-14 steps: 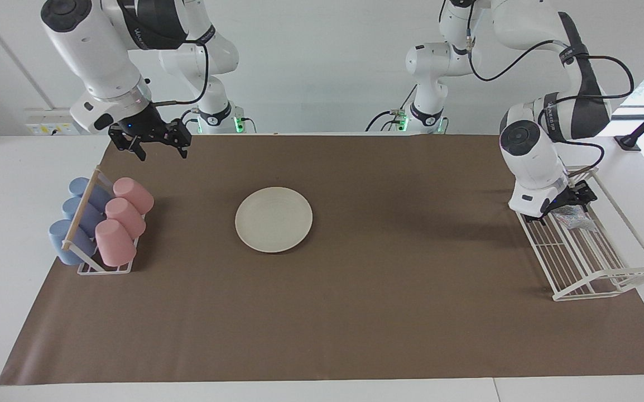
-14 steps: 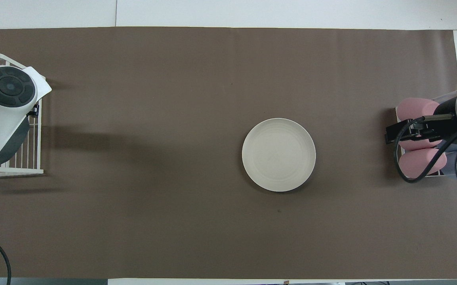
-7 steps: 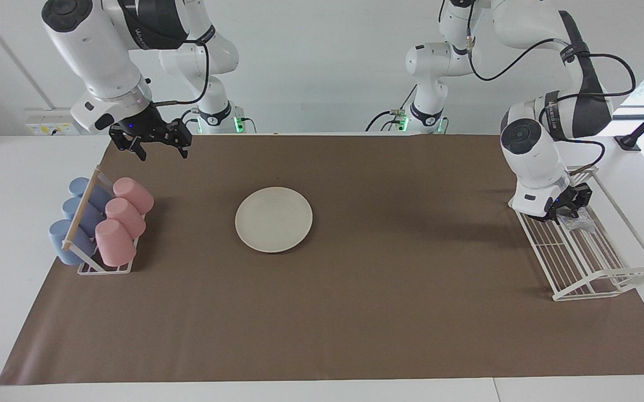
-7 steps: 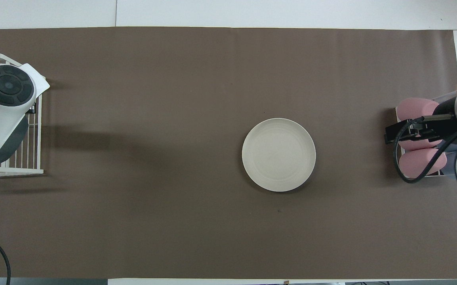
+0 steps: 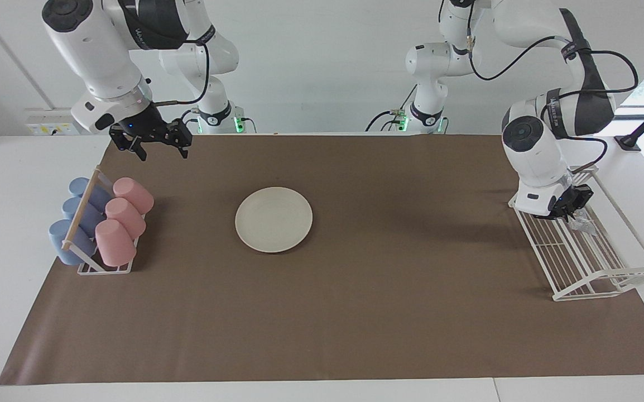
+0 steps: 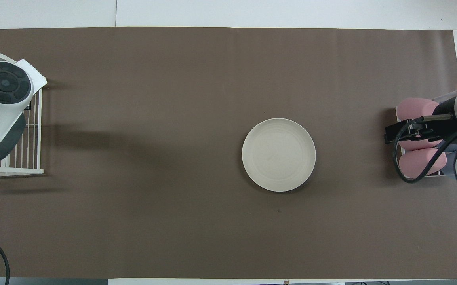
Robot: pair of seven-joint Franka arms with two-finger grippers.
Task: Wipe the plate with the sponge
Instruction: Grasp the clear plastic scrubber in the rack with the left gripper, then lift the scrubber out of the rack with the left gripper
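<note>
Brown paper covers the desk [image 5: 355, 312]; the plate [image 5: 273, 219] lies mid-desk. At the left arm's edge, the left pincer [image 5: 568, 211] is down in the wire rack [image 5: 590, 262], clamped on the sponge [image 5: 581, 224]. Fingers apart, the right pincer [image 5: 160, 146] hangs over the mat by the cup rack [image 5: 101, 226].

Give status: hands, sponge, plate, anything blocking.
Left hand down in the wire rack, on the sponge; grip unclear. Right hand open, waiting above the cup rack. Plate bare mid-mat, path unobstructed.
</note>
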